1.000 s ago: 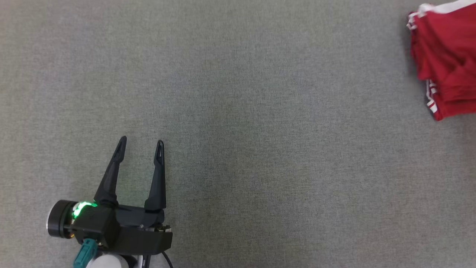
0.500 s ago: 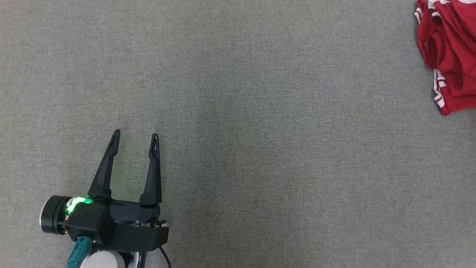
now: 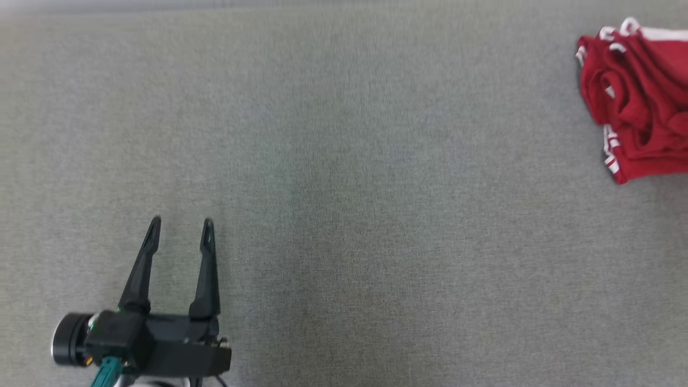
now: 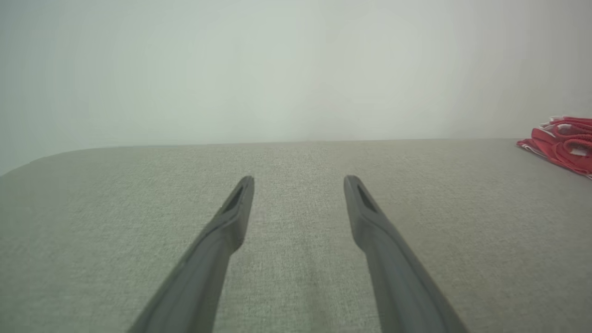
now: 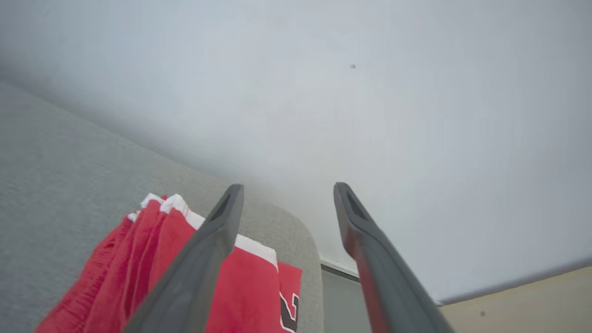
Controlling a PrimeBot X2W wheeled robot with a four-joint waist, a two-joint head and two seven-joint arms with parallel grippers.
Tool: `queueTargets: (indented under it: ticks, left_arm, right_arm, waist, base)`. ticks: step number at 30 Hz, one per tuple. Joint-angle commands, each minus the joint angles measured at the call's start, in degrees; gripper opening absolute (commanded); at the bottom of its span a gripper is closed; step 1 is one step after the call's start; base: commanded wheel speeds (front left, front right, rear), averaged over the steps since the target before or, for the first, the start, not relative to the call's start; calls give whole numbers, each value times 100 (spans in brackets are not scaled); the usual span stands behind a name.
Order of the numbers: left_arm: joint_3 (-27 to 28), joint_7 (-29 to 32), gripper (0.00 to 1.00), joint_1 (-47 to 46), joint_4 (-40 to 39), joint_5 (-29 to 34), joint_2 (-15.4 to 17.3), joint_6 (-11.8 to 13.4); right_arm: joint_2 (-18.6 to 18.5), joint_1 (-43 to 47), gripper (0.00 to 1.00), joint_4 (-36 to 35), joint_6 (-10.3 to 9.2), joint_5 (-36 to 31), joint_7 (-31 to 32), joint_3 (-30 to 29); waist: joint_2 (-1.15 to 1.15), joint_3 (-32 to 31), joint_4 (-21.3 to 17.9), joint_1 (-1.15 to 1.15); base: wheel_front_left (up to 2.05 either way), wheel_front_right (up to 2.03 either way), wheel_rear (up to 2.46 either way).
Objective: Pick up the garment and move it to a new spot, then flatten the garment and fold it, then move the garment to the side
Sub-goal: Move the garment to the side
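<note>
The red garment with white trim lies folded in a bundle at the far right of the grey table, cut off by the head view's edge. In the left wrist view the garment shows small at the right edge. My left gripper stands open over bare table at the lower left, far from the cloth, with nothing between its fingers. My right gripper is open and raised above the garment, which lies below and to the left of its fingers, free of them.
The grey fabric-covered table stretches wide between the left gripper and the garment. Its rounded far corner is close beside the garment, with a pale wall and floor beyond.
The head view has shifted, so the left gripper and garment sit a little lower in it. The garment's folds lie looser and rounder than a second ago.
</note>
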Motion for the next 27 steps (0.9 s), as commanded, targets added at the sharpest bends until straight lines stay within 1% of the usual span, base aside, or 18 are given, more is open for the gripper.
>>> queueTargets:
  ticks: [1, 4, 6, 8, 10, 13, 14, 16, 19, 21, 24, 27]
  left_arm:
    - [42, -13, 100, 125, 28, -29, -3, 25]
    - [157, -13, 100, 358, 93, -57, -2, 35]
    - [209, -13, 100, 513, 95, -35, -5, 63]
    - [320, -13, 100, 608, 117, -46, -1, 46]
    - [427, -13, 100, 730, 123, -72, 0, 42]
    - [490, -13, 100, 813, 128, -118, -5, 59]
    - [499, -13, 100, 873, 131, -137, -1, 60]
    - [505, -13, 100, 938, 123, -153, -3, 84]
    - [483, -13, 100, 1019, 129, -187, -2, 111]
    - [446, -13, 100, 1081, 154, -193, -4, 117]
    - [392, -13, 100, 1151, 211, -173, -2, 99]
    - [278, -13, 100, 1186, 300, -218, -3, 80]
  right_arm:
    - [116, 209, 100, 24, -16, 203, -130, -112]
    - [336, 354, 100, 188, -16, 497, -397, -550]
    - [589, 501, 100, 178, -16, 578, -453, -834]
    - [743, 561, 100, -117, -16, 440, -463, -1304]
    - [895, 920, 100, -438, -16, 305, -461, -1956]
    - [1135, 1627, 100, -1019, -16, -214, -464, -3121]
    - [1352, 2244, 100, -1483, -16, -789, -464, -3858]
    - [1683, 2963, 100, -1954, -15, -1364, -465, -4676]
    - [2252, 4019, 100, -2740, -15, -2234, -466, -5666]
    - [2652, 4632, 100, -3196, -15, -2626, -466, -6154]
    - [3185, 5407, 100, -3787, -15, -3054, -466, -6611]
    - [3487, 6151, 100, -4262, -15, -3254, -465, -7018]
  waist:
    - [0, -346, 10, 0]
    - [0, -617, -25, 0]
    - [0, -767, -66, 0]
    - [0, -883, -120, 0]
    - [0, -1006, -162, 0]
    - [0, -1195, -162, 0]
    - [0, -1311, -141, 0]
    - [0, -1423, -127, 0]
    - [0, -1548, -121, 0]
    - [0, -1618, -113, 0]
    - [0, -1715, -76, 0]
    - [0, -1862, 65, 0]
  base:
    - [0, 0, 0]
    - [0, 0, 0]
    - [0, 0, 0]
    - [0, 0, 0]
    - [0, 0, 0]
    - [0, 0, 0]
    - [0, 0, 0]
    - [0, 0, 0]
    - [0, 0, 0]
    - [0, 0, 0]
    - [0, 0, 0]
    - [0, 0, 0]
